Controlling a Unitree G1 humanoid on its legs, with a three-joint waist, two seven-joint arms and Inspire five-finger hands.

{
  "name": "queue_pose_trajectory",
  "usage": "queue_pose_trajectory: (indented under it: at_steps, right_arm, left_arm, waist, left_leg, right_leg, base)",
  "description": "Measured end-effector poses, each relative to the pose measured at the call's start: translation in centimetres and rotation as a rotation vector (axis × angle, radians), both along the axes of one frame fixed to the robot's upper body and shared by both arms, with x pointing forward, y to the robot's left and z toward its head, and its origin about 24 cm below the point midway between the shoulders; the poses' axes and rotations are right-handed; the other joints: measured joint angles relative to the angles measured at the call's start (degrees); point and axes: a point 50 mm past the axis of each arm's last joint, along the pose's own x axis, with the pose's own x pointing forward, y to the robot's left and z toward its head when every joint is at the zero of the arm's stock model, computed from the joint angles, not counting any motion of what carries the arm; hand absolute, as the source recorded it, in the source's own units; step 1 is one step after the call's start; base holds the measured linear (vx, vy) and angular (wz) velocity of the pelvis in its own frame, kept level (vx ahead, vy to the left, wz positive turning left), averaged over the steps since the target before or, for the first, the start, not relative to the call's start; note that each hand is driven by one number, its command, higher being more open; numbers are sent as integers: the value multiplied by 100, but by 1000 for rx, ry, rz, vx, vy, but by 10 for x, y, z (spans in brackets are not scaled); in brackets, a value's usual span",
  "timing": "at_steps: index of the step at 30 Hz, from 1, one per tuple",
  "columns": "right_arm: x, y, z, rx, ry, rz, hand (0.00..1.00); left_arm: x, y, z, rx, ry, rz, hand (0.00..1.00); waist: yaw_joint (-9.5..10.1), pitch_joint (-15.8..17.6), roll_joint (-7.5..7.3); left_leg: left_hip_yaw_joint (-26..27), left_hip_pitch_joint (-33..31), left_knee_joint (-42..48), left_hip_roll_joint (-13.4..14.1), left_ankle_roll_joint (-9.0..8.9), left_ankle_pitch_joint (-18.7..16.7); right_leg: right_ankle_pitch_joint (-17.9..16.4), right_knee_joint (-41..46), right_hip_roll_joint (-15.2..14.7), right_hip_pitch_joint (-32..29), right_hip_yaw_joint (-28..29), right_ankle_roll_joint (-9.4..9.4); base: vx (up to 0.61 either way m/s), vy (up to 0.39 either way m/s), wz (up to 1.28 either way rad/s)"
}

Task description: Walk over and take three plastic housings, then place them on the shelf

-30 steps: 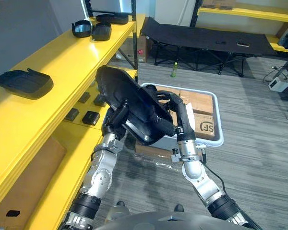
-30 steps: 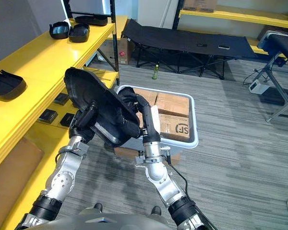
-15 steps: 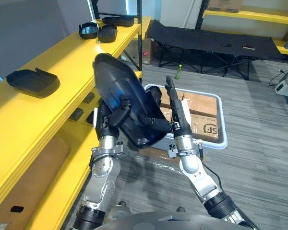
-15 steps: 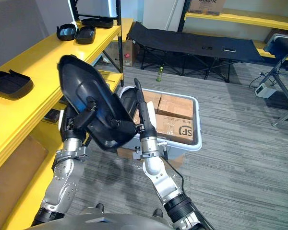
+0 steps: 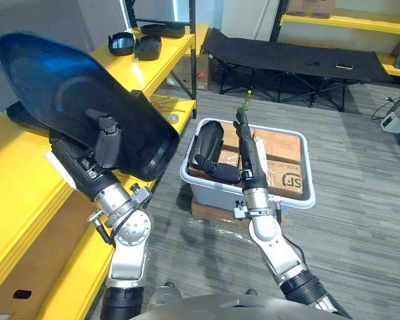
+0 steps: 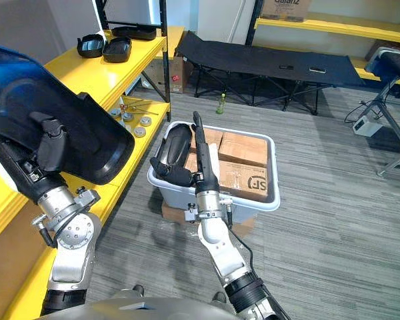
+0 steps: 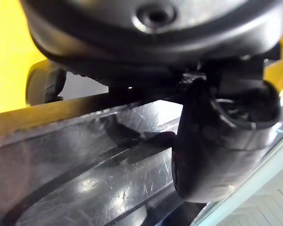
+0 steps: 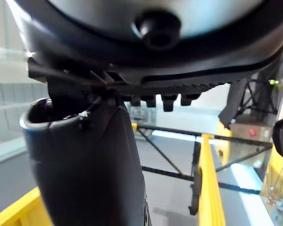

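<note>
the left robot hand [image 5: 108,141] thumb-pinches a black plastic housing [image 5: 60,93] high over the edge of the yellow shelf [image 5: 140,67], its fingers hidden behind it. the right robot hand [image 5: 251,170] stands flat-fingered and empty, a second housing [image 5: 210,140] in the white bin [image 5: 213,195] just left of it, cardboard boxes to its right.

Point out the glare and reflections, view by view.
Left eye view: blue sheen across the plastic housing gripped by the left hand. Left wrist view: pale streaked reflections on its glossy surface. Right wrist view: bright backdrop, the right hand reads as a dark shape.
</note>
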Motion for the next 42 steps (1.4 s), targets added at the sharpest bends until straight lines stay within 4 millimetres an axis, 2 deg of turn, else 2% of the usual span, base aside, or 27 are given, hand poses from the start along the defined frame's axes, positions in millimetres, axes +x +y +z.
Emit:
queue_pose_trajectory:
  at_steps: [6, 12, 17, 29, 36, 42]
  right_arm:
    - [0, 5, -2, 86, 62, 167, 100]
    - [-1, 10, -2, 202, 104, 369, 100]
    - [-3, 13, 2, 202, 91, 445, 100]
    - [-1, 6, 16, 198, 38, 446, 100]
    - [-2, 2, 20, 159, 28, 467, 100]
    - [-2, 3, 20, 156, 27, 478, 100]
  left_arm:
    - [6, -6, 14, 67, -73, -38, 0]
    - [7, -23, 34, 188, -151, -206, 0]
    - [7, -37, 38, 297, -148, -340, 0]
    - [0, -45, 49, 540, -169, -455, 0]
    - [-4, -48, 44, 729, -137, -420, 0]
    - [-7, -46, 37, 753, -97, -409, 0]
  waist:
    - [-69, -1, -2]
    - [-142, -22, 6]
    - [-152, -79, 59]
    - [-146, -90, 66]
    - [-146, -92, 70]
    - [-137, -91, 70]
  left_leg:
    - [13, 4, -11, 3, 1, 0]
    - [13, 6, -46, 4, 25, -3]
    - [16, 10, -79, 6, -5, 23]
    - [21, 9, -77, 6, 11, 14]
    - [16, -2, -78, 6, 34, 1]
    - [7, -10, -79, 6, 33, -1]
  right_leg:
    - [-31, -10, -2, -6, 1, -44]
    - [-31, -29, -2, -19, 1, -45]
    - [1, -1, -1, -33, 1, 2]
    - [-8, -5, -1, -34, 6, -8]
    - [-32, -30, -1, -40, 5, -36]
    - [-31, -29, 0, -43, 1, -35]
  base:
    - [-11, 5, 0]
    - [-12, 4, 0]
    - [0, 0, 0]
    - [0, 0, 0]
    - [0, 0, 0]
    - [0, 0, 0]
